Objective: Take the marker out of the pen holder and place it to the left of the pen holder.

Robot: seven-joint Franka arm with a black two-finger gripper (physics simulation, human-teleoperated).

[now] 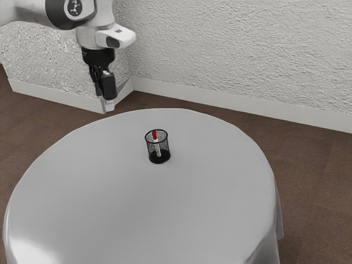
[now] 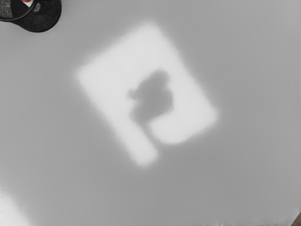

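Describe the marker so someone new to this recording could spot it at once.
Start at the round table with the pale grey cloth, then find the black mesh holder standing on it. The marker leans inside, a slim white stick with a bright red upper end, unlike the dark, wide cup around it.

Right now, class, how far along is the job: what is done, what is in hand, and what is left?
No step looks done: the marker stands in the pen holder. It isn't in hand, as my gripper hangs clear of both. Left to do: reach it, grip it, lift it out and set it left of the holder.
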